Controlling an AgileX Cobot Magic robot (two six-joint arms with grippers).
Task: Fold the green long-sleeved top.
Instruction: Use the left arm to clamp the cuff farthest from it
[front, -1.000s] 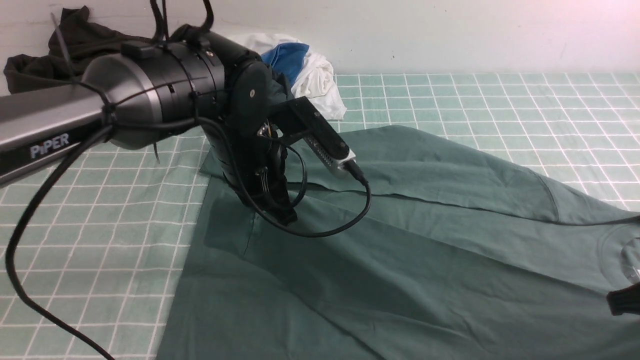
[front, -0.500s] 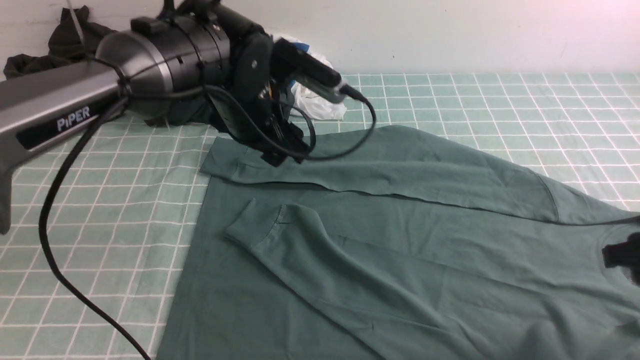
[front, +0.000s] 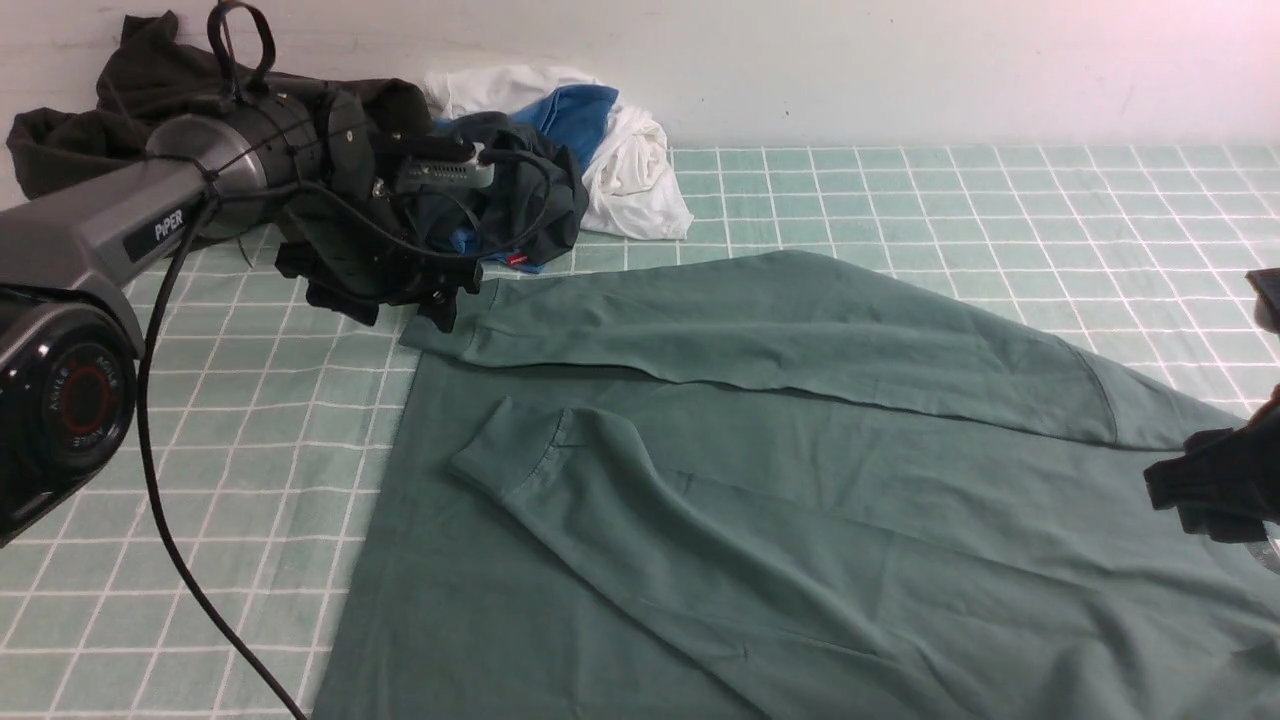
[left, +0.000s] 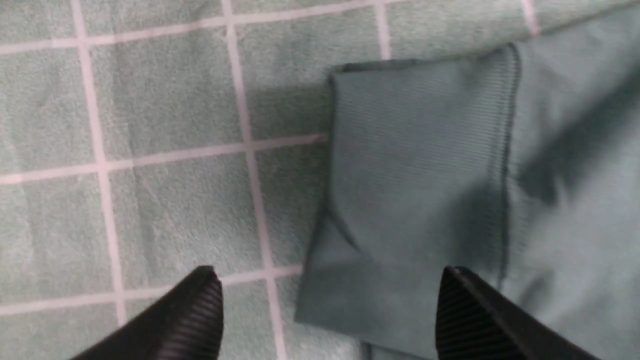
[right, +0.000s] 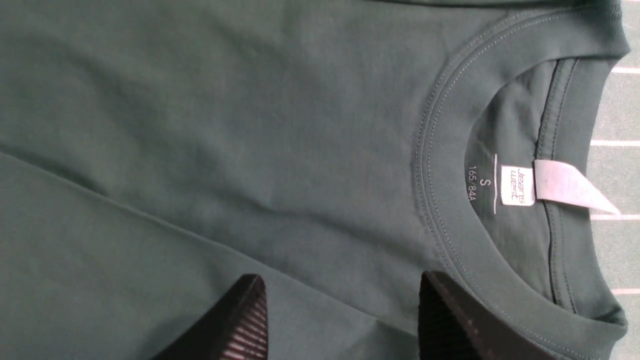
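Sage-green top (front: 800, 480), mint tablecloth (front: 950, 200) with white grid, black-olive garment (front: 120, 90), white-and-blue clothes (front: 600, 140)

A pale green cloth with a white grid (front: 900, 190) covers the surface. At its far edge, against the white wall (front: 900, 60), lies a heap of clothes: a dark olive-black garment (front: 130, 80), a white one (front: 630, 170), a blue one (front: 575, 115) and a charcoal one (front: 530, 200) with a small red tag (front: 517, 259).

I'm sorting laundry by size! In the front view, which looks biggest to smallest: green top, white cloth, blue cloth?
1. green top
2. white cloth
3. blue cloth
The last two are crumpled and farther away, so their true sizes are unsure.
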